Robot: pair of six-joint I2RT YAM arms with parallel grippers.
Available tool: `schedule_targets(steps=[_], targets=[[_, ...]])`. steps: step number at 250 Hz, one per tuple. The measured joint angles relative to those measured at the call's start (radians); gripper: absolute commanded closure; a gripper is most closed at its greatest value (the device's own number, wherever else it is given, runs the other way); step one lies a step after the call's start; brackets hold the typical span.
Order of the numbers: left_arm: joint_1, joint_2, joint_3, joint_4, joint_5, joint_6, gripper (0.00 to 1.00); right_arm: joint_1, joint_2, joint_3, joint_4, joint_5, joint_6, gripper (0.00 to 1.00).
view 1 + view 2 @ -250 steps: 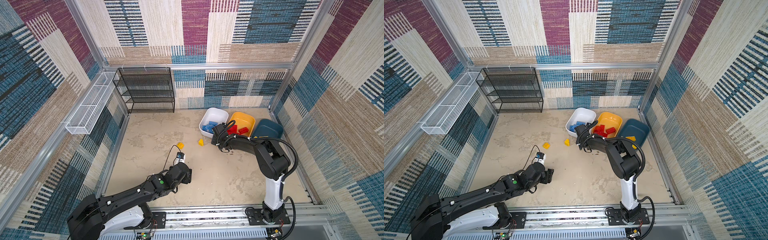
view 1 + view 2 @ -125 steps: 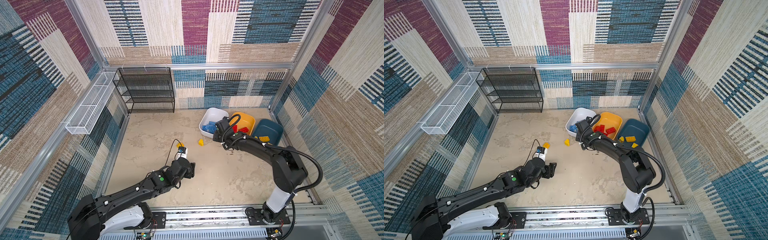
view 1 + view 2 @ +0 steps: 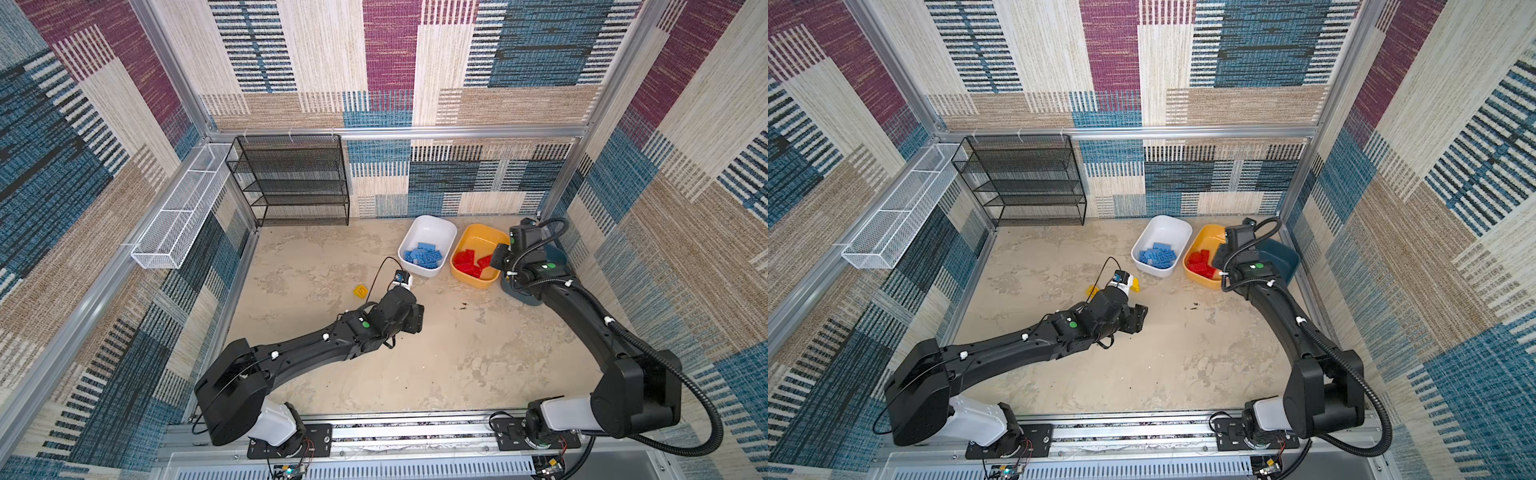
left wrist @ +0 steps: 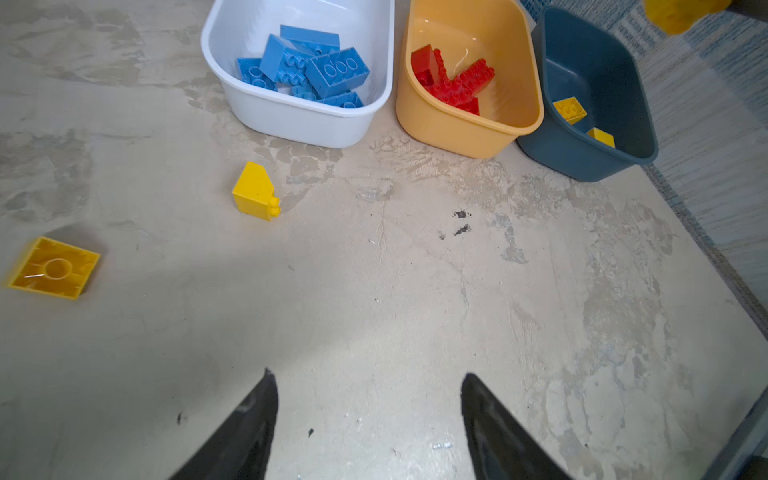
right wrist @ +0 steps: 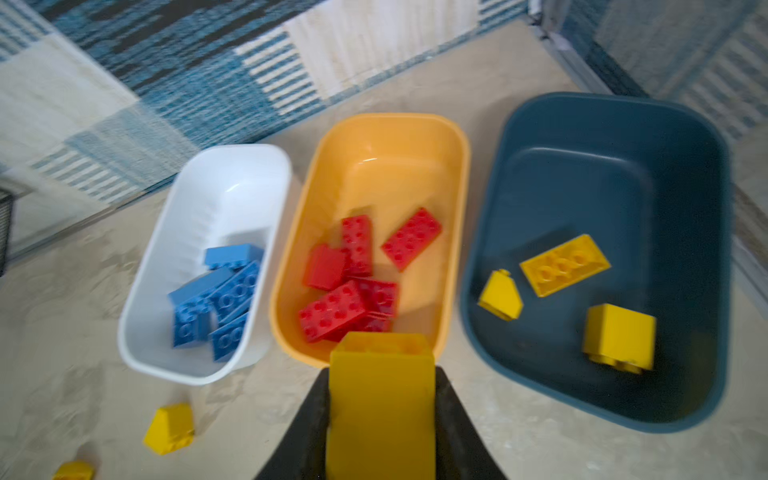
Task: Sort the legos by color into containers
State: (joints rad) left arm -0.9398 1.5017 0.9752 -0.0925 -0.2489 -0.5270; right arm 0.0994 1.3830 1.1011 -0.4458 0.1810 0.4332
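- Holding a chunky yellow plastic brick [image 5: 381,415] clamped in the right pincer [image 5: 380,374], just left of the dark teal plastic tub [image 5: 582,187].
- Left pincer [image 4: 368,376] gapes empty, nearer two yellow bricks [image 4: 253,191] on the bench [image 4: 374,291].

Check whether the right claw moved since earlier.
Yes: the right claw went rightward from the rounded white plastic tub to the right edge of the yellow-orange plastic tub.
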Motion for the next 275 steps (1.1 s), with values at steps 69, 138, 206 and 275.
schedule_targets(steps=[69,138,206,275], targets=[[-0.016,0.135,0.048,0.020,0.069,-0.002,0.30,-0.250,0.053,-0.129,0.077,-0.095,-0.016,0.69],[-0.016,0.144,0.048,0.019,0.074,-0.016,0.30,-0.298,0.114,-0.126,0.130,-0.129,-0.023,0.41],[-0.016,0.026,0.003,0.013,0.062,-0.016,0.30,-0.283,0.052,-0.128,0.164,-0.147,-0.045,0.32],[-0.003,-0.225,-0.185,-0.026,-0.030,-0.020,0.29,0.068,0.051,-0.086,0.160,-0.142,-0.087,0.25]])
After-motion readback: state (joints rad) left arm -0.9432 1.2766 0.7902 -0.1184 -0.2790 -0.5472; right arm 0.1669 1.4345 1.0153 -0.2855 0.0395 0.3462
